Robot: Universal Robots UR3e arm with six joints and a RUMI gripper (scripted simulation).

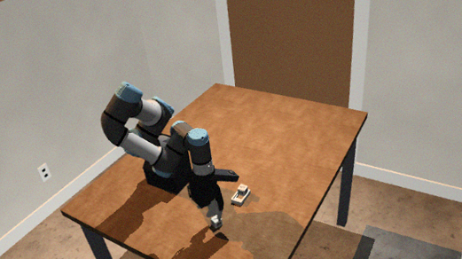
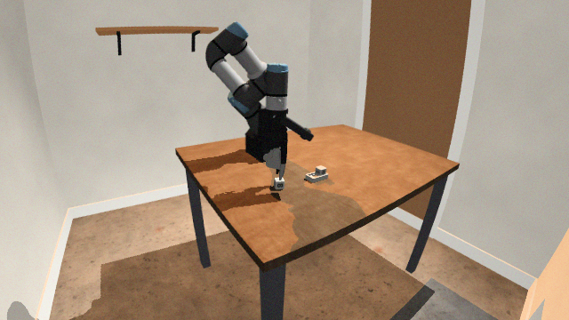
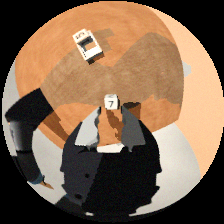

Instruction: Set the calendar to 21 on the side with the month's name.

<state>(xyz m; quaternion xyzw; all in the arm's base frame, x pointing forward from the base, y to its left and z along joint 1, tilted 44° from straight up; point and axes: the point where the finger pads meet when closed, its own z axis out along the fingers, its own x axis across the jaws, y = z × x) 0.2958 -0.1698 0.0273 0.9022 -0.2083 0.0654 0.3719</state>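
Observation:
A white cube stands on the table apart from the tray. It shows a 7 in the wrist view and a dark digit, not clearly readable, in the exterior view. My gripper is partly open, pointing down, with its fingertips close around the cube's upper part; contact is not visible. The white calendar tray holds the second cube at one end. That cube shows what looks like a 5 in the wrist view. The tray's other end is empty.
The wooden table carries the arm's base behind the gripper. A dark bar sticks out from the gripper's upper body towards the tray's side, above the table. The table's front edge lies beyond the loose cube.

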